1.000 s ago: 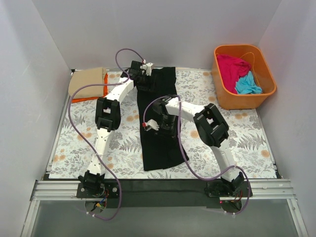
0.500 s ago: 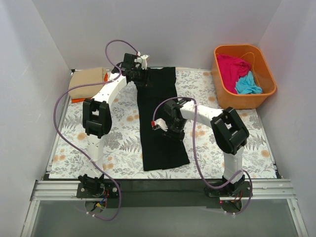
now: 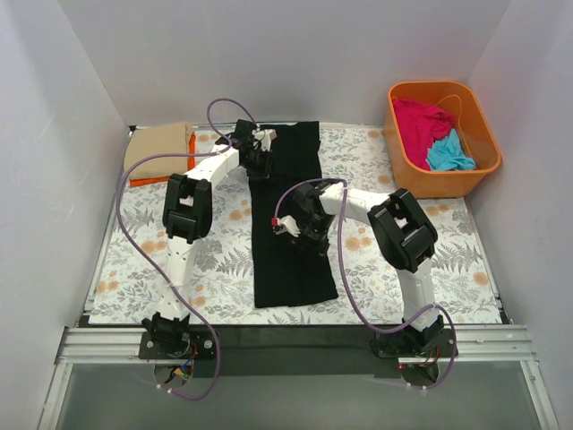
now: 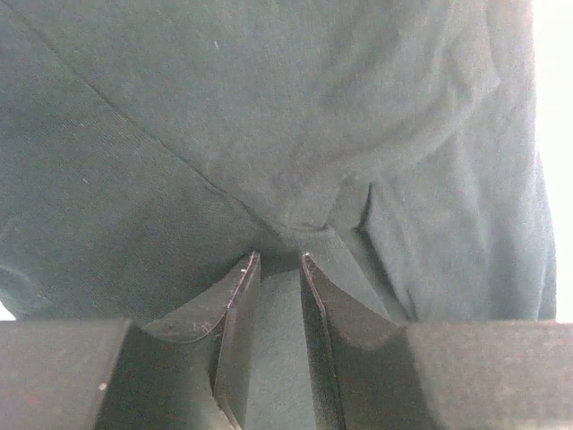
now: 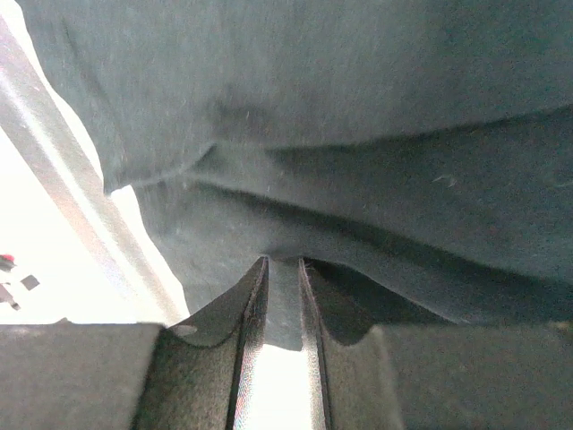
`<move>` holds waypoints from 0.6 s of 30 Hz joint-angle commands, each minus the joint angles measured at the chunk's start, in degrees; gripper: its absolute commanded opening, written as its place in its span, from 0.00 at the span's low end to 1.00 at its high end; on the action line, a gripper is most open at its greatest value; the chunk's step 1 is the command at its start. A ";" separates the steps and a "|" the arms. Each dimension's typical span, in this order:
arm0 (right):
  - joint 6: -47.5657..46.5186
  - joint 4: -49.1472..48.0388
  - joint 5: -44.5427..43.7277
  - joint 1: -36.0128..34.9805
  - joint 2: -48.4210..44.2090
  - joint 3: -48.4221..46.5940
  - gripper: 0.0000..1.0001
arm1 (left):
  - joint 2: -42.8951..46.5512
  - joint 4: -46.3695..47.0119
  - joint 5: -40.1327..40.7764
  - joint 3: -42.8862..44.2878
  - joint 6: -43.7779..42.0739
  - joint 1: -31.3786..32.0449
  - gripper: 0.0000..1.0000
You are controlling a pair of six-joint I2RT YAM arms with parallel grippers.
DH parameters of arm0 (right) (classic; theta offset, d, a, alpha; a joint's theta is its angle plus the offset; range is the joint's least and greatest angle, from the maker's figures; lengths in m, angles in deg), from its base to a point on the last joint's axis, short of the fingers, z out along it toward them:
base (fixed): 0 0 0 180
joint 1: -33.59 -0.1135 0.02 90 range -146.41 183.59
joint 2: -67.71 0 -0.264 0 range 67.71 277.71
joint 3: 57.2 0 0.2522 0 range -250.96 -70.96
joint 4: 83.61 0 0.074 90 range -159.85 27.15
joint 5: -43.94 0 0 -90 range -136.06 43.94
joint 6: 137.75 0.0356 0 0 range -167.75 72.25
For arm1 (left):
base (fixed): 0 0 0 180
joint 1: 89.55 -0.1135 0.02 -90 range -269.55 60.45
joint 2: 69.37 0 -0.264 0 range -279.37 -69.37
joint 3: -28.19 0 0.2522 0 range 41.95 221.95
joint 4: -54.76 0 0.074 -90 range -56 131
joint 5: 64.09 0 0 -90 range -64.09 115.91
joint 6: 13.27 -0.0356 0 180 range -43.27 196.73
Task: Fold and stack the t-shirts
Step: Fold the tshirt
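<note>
The black t-shirt (image 3: pixel 295 273) lies as a long narrow strip down the middle of the floral sheet (image 3: pixel 134 260). My left gripper (image 3: pixel 260 154) is at the strip's far left edge, part open over the black cloth (image 4: pixel 269 134), with nothing between its fingers (image 4: pixel 235 300). My right gripper (image 3: pixel 301 230) is at mid-strip, part open over the same cloth (image 5: pixel 358 116), holding nothing. A folded tan t-shirt (image 3: pixel 159 148) rests on an orange t-shirt (image 3: pixel 143 180) at the back left. The magenta-pink (image 3: pixel 421 116) and turquoise (image 3: pixel 449 154) t-shirts lie crumpled in the tub.
The rigid orange tub (image 3: pixel 443 184) stands at the back right, on the corner of the sheet. White walls close in the left, back and right sides. A metal rail (image 3: pixel 286 345) with both arm bases runs along the near edge.
The left gripper rose toward the back, then came down and forward again on the shirt's far edge. The right gripper shifted right, then slightly back left. The strip's near end drifted a little left.
</note>
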 commanded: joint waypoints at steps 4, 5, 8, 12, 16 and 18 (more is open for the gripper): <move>-0.65 -5.49 -1.36 2.14 5.27 -3.32 0.25 | -8.06 0.07 3.07 9.71 0.13 -0.37 0.26; -0.65 -5.32 -1.63 3.01 5.97 -4.45 0.25 | -8.67 0.07 3.24 10.86 0.39 -0.46 0.26; -0.92 -5.05 -3.65 5.92 6.59 -5.69 0.25 | -10.70 -0.45 3.33 14.81 0.21 -0.99 0.26; -1.88 -3.82 -3.66 6.45 5.10 -4.91 0.26 | -8.60 -0.46 -0.61 14.48 0.13 -1.78 0.36; -2.06 -3.91 -2.34 5.75 2.03 -2.80 0.30 | 0.17 3.47 -7.73 7.55 0.47 -1.87 0.48; -1.89 -4.00 -1.55 5.75 -1.30 -2.53 0.32 | 7.12 5.07 -9.66 3.32 1.00 -1.87 0.52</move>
